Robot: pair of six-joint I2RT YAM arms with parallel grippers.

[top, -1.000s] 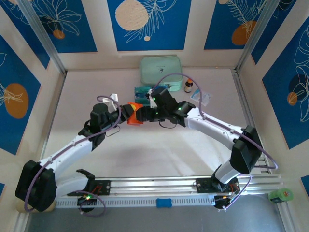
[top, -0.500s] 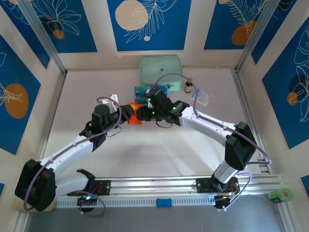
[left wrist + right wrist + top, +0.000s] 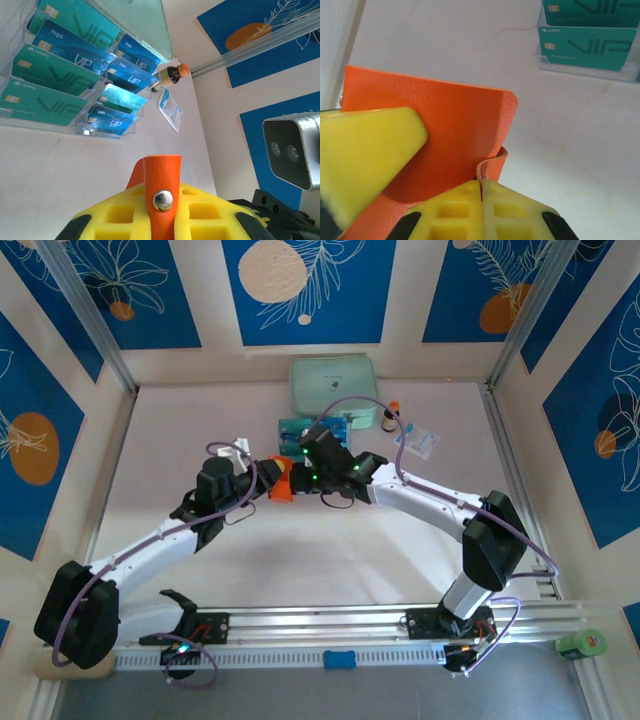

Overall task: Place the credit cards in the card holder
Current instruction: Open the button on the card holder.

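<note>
Both arms reach in from the bottom of the overhead frame and meet just left of centre over the pale surface (image 3: 330, 550). The left hand (image 3: 161, 217) is pressed together on the card holder (image 3: 450, 120), with its yellow pads clamping the orange strap that has the metal snap. The right hand (image 3: 481, 197) comes in from the other side, fingers squeezed tight on a thin curled edge of the orange flap. So the card holder sits pinched between the two hands, mid-frame. It's lifted well off the surface.

Just behind it is a clear rack (image 3: 50, 125) with the teal and blue credit cards (image 3: 55, 75) standing in its slots. Farther back there's a mint-green case (image 3: 333, 380) at the upper middle. A small brown bottle (image 3: 389, 418) and a white sachet (image 3: 420, 443) sit to its right.
</note>
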